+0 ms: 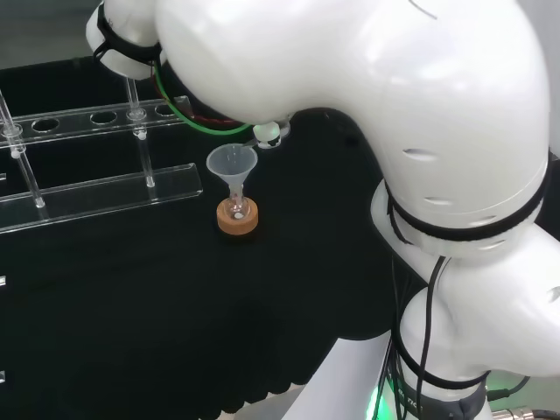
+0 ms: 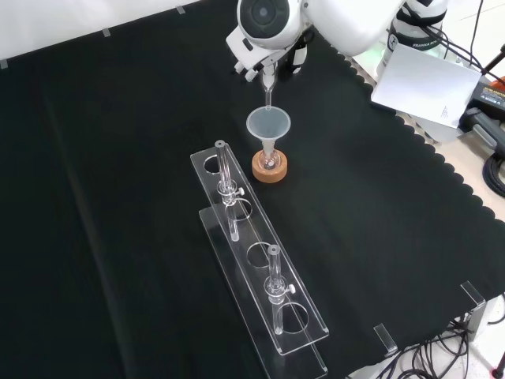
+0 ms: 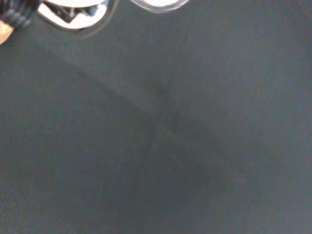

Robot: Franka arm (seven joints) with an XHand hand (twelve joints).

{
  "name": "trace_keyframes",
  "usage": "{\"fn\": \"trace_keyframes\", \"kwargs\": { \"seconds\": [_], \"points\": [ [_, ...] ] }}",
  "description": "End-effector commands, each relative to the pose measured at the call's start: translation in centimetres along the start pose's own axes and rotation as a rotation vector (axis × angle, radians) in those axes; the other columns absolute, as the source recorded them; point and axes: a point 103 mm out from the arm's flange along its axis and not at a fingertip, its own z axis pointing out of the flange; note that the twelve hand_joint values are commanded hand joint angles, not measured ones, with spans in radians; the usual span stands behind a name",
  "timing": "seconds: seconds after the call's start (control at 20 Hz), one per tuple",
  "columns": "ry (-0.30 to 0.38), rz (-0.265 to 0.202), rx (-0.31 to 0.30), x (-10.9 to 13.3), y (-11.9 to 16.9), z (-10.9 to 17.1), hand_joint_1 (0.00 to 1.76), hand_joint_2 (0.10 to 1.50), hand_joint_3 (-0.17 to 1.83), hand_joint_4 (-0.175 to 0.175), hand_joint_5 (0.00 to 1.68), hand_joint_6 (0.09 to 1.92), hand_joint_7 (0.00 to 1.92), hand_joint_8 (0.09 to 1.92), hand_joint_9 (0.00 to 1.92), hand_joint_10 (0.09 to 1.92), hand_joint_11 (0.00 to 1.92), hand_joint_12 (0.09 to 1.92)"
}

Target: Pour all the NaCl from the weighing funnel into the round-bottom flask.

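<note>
A small round-bottom flask [image 2: 270, 161] stands on a cork ring [image 2: 270, 169] near the cloth's middle, with a clear plastic funnel [image 2: 268, 125] set in its neck. The head view shows the same funnel [image 1: 232, 164], flask [image 1: 236, 210] and cork ring [image 1: 238, 220]. Just above the funnel's mouth hangs the thin clear stem of the weighing funnel [image 2: 268, 91], slanting down toward it. It comes out from under the hand [image 2: 293, 57], which is mostly hidden behind the arm's white link. A little white matter lies at the flask's bottom.
A clear acrylic test-tube rack [image 2: 260, 276] stands in front of the flask in the front view and to its left in the head view [image 1: 96, 188]. A white sheet [image 2: 426, 83] and cables lie beyond the cloth's scalloped right edge.
</note>
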Motion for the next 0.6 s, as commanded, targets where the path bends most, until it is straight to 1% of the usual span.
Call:
{"fn": "trace_keyframes", "kwargs": {
  "seconds": [0.05, 0.6],
  "points": [
    [-0.024, 0.004, 0.013, 0.06, -0.1, -0.33, 1.11, 0.67, 0.64, 0.175, 1.25, 0.7, 0.79, 0.65, 1.27, 0.11, 1.04, 0.88],
    [-0.054, 0.011, 0.03, 0.17, 0.02, -0.49, 1.11, 0.67, 0.64, 0.175, 1.26, 0.7, 0.79, 0.65, 1.26, 0.11, 1.03, 0.89]
  ]
}}
